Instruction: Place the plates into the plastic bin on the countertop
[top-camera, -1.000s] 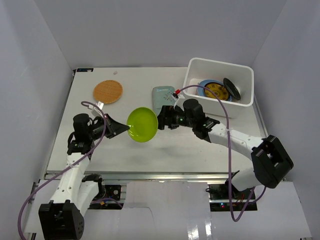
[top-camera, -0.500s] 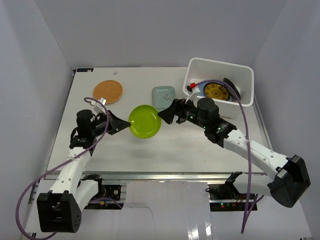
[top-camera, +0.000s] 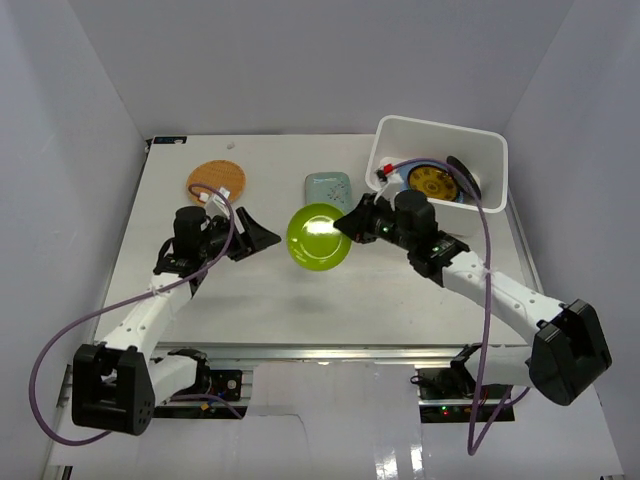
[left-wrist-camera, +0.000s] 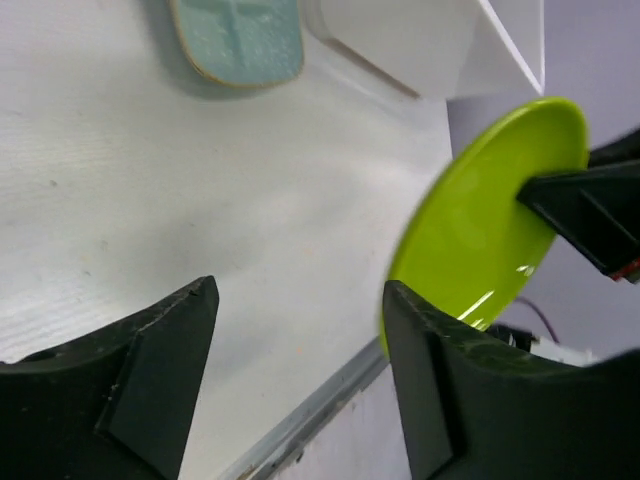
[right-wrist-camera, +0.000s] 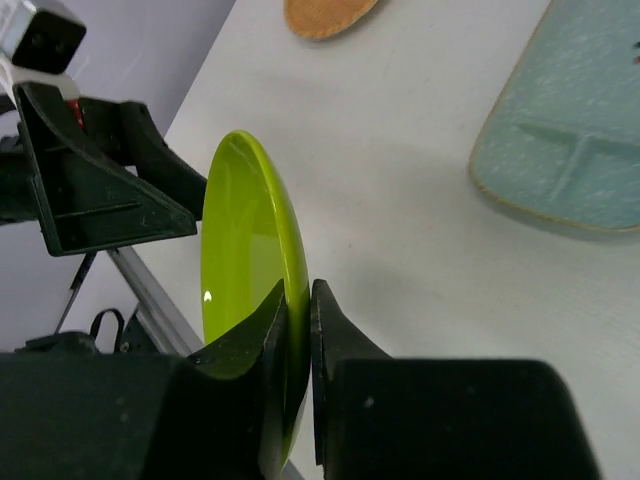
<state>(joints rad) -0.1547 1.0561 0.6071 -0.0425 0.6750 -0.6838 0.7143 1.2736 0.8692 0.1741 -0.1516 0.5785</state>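
The lime green plate (top-camera: 319, 236) hangs on edge above the countertop (top-camera: 250, 300), and my right gripper (top-camera: 350, 225) is shut on its right rim. The pinch shows clearly in the right wrist view: both jaws of the right gripper (right-wrist-camera: 298, 290) clamp the thin edge of the green plate (right-wrist-camera: 245, 240). My left gripper (top-camera: 262, 238) stands open just left of the plate, apart from it; in its own view the left gripper (left-wrist-camera: 300, 290) has only table between its fingers, with the green plate (left-wrist-camera: 490, 220) beyond. An orange-brown plate (top-camera: 216, 183) and a pale teal rectangular plate (top-camera: 328, 187) lie flat on the table.
The white plastic bin (top-camera: 440, 124) stands at the back right. It holds a yellow-orange plate (top-camera: 432, 182) on a blue one, and a black plate (top-camera: 463, 178) leaning on its side. Grey walls enclose the table, and a metal rail (top-camera: 300, 350) runs along the front.
My left gripper let go of the green plate and opened. My right gripper closed on the plate's rim, and the plate shifted right, closer to the bin.
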